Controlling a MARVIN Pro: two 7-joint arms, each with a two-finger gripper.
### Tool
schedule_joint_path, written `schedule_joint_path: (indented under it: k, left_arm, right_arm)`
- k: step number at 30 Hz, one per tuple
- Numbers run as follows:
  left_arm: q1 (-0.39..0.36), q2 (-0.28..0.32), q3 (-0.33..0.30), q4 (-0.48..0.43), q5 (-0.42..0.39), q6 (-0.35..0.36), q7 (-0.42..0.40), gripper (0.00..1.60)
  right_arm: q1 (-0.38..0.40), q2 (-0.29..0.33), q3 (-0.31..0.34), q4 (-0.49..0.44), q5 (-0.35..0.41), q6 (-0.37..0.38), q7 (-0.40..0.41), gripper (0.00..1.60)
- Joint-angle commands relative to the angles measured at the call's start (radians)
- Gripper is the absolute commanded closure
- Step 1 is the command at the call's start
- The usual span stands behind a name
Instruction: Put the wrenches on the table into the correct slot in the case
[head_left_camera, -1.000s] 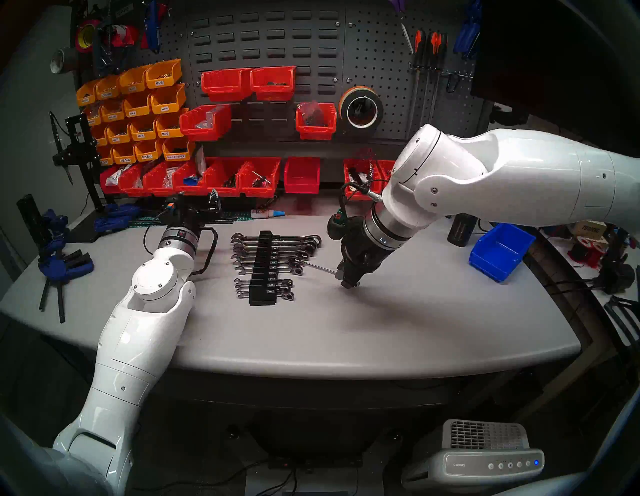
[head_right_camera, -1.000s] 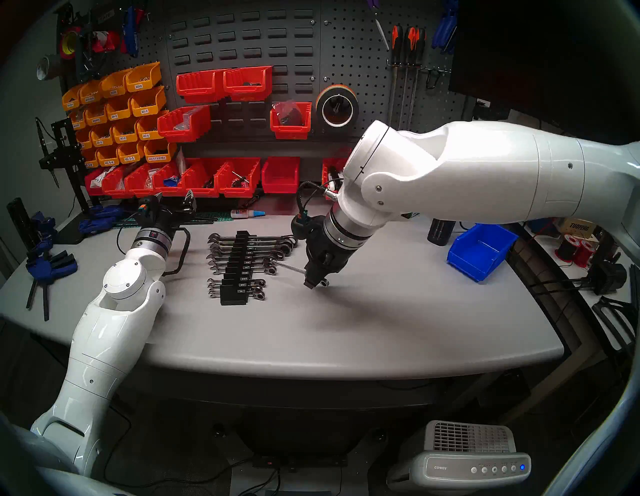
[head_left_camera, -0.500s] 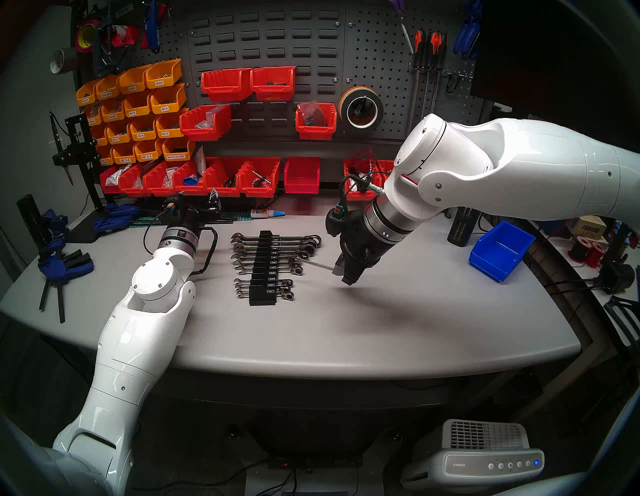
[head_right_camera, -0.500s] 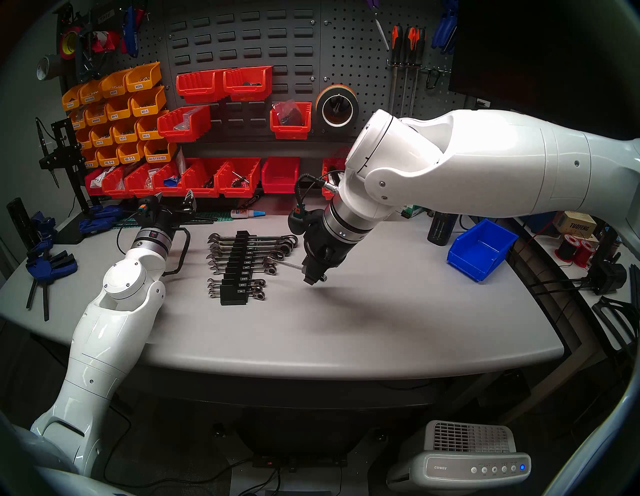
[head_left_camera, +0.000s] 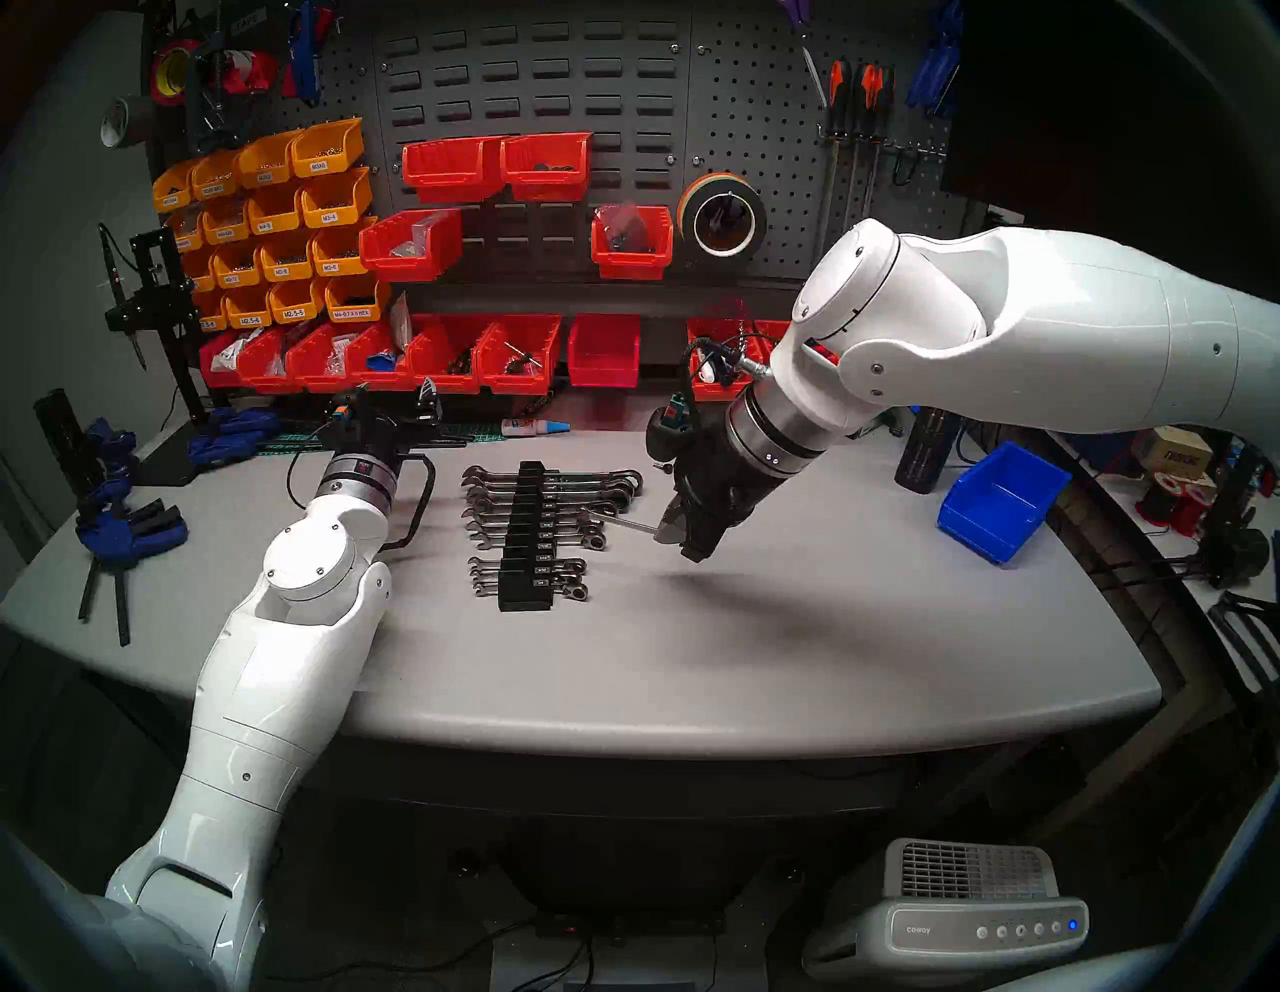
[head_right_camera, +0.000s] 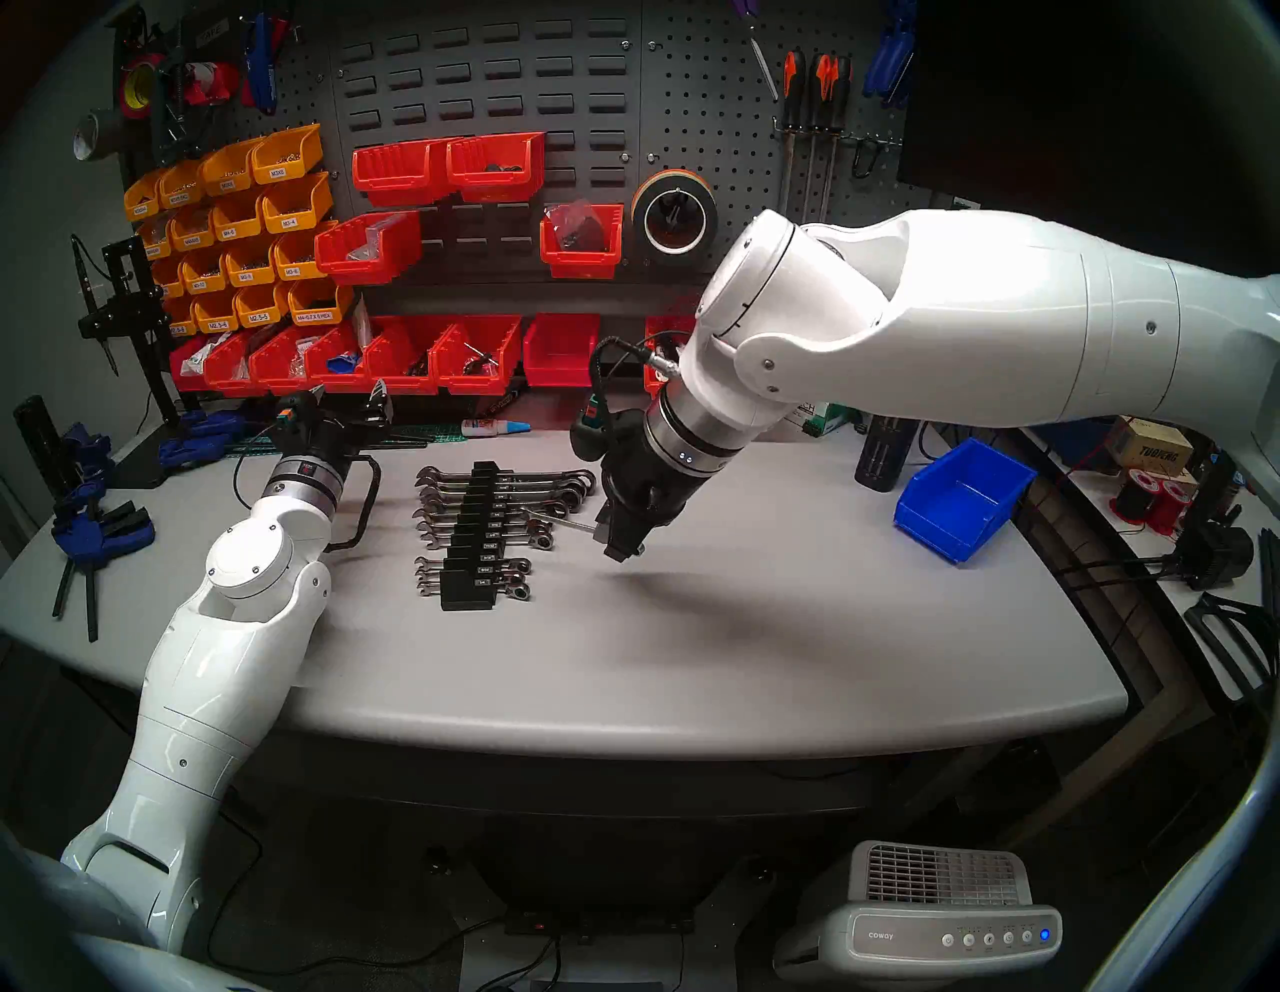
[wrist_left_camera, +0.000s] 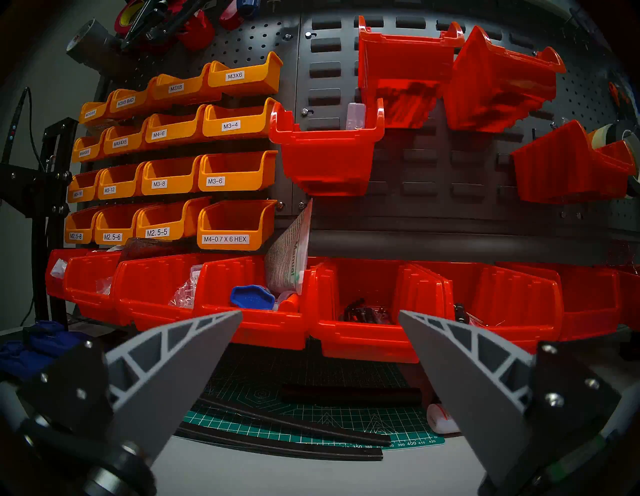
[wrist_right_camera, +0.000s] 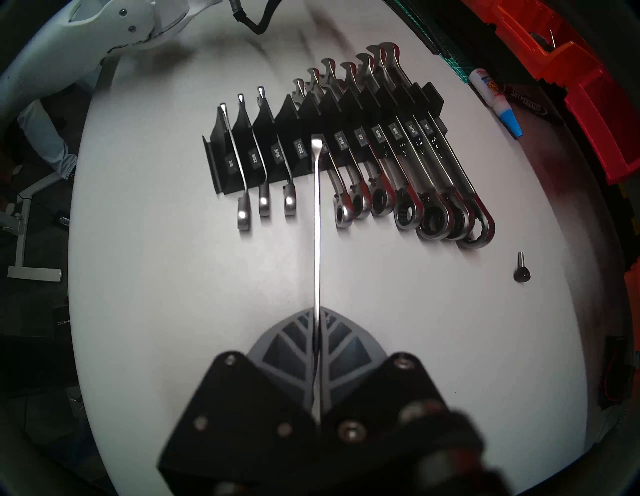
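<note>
My right gripper (head_left_camera: 682, 547) is shut on the slim chrome wrench (head_left_camera: 623, 523) and holds it above the grey table (head_left_camera: 762, 658), just right of the black rack (head_left_camera: 526, 540). In the right wrist view the wrench (wrist_right_camera: 317, 225) sticks straight out from the shut fingers (wrist_right_camera: 294, 332). Its free end hovers over the rack (wrist_right_camera: 277, 114) beside the empty slot labelled 11/32 (wrist_right_camera: 299, 151). The other slots hold chrome wrenches. My left gripper (head_left_camera: 388, 402) is open and empty at the back left, facing the bins (wrist_left_camera: 319, 313).
A blue bin (head_left_camera: 1001, 499) and a black cylinder (head_left_camera: 918, 454) stand at the right. A glue bottle (head_left_camera: 533, 427) lies behind the rack. A small black screw (wrist_right_camera: 521, 272) lies on the table. Red bins (head_left_camera: 443, 353) line the back; blue clamps (head_left_camera: 128, 533) lie left.
My right gripper has risen and moved left and back toward the rack with the wrench in it. The left arm has not moved.
</note>
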Motion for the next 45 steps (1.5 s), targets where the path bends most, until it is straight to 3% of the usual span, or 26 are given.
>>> schedule_joint_path:
  k: [1,19,45]
  left_arm:
    - [-0.027,0.001,-0.009,-0.029,0.0,-0.012,0.0,0.0]
    - [-0.027,0.001,-0.009,-0.029,0.0,-0.012,0.0,0.0]
    - [-0.027,0.001,-0.009,-0.03,0.0,-0.012,0.0,0.0]
  right_arm:
    - [0.037,-0.03,0.021,0.036,-0.051,-0.04,0.061,1.6]
    - [0.042,-0.097,0.02,0.137,-0.147,-0.135,0.232,1.6]
    - [0.013,-0.232,0.03,0.303,-0.212,-0.256,0.389,1.6]
